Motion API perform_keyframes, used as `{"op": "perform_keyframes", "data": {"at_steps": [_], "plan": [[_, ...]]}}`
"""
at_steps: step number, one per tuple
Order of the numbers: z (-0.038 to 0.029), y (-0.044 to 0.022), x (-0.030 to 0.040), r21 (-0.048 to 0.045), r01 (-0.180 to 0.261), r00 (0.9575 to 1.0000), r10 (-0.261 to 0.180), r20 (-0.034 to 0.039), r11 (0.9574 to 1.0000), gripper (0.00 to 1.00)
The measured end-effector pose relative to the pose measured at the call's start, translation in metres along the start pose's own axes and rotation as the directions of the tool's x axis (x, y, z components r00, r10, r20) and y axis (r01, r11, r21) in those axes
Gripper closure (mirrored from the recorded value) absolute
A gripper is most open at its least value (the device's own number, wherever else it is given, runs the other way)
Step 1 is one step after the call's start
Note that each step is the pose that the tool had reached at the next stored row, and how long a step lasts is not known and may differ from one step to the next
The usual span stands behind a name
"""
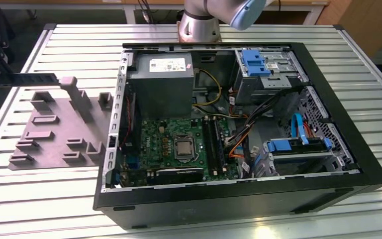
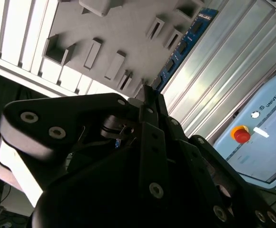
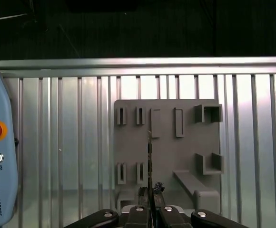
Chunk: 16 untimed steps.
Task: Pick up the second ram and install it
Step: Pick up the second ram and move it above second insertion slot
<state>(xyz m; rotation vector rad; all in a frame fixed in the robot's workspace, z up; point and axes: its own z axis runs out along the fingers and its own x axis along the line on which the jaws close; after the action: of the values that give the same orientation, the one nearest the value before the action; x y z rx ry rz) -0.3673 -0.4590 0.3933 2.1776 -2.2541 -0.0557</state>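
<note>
Gripper (image 3: 150,194) is pinched near the middle of the second ram (image 1: 35,78); the stick juts out free on both sides. In the exterior view the stick hangs roughly level above the far edge of the grey holder plate (image 1: 48,134), at the exterior view's left. It is well apart from the black motherboard slots (image 1: 212,142) inside the open case (image 1: 350,164).

Judgement: carry phase. With a grip near the middle, travel smoothly, keep the stick untwisted, and clear the plate's posts and the case wall.
</note>
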Motion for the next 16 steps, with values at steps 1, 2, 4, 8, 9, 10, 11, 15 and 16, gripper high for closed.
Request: {"op": "perform_keyframes", "data": {"at_steps": [1, 2, 4, 8, 9, 10, 11, 15, 16], "plan": [[0.0, -0.0011, 0.0, 0.0, 0.0, 1.0, 0.0, 0.0, 1.0, 0.86], [-0.0001, -0.0024, -0.0001, 0.0, 0.0, 1.0, 0.0, 0.0, 1.0, 0.86], [-0.0001, -0.0054, -0.0002, 0.0001, 0.0, 1.0, 0.0, 0.0, 1.0, 0.86], [-0.0003, -0.0108, -0.0004, 0.0, 0.0, 1.0, 0.0, 0.0, 1.0, 0.86], [-0.0003, -0.012, -0.0004, 0.0, 0.0, 1.0, 0.0, 0.0, 1.0, 0.86], [-0.0003, -0.0132, -0.0005, 0.0001, 0.0, 1.0, 0.0, 0.0001, 1.0, 0.86], [-0.0004, -0.0143, -0.0005, 0.0, 0.0, 1.0, 0.0, 0.0, 1.0, 0.86], [-0.0005, -0.0185, -0.0006, 0.0001, 0.0, 1.0, 0.0, 0.0, 1.0, 0.86], [-0.0006, -0.0195, -0.0007, 0.0, 0.0, 1.0, 0.0, 0.0, 1.0, 0.86]]}}
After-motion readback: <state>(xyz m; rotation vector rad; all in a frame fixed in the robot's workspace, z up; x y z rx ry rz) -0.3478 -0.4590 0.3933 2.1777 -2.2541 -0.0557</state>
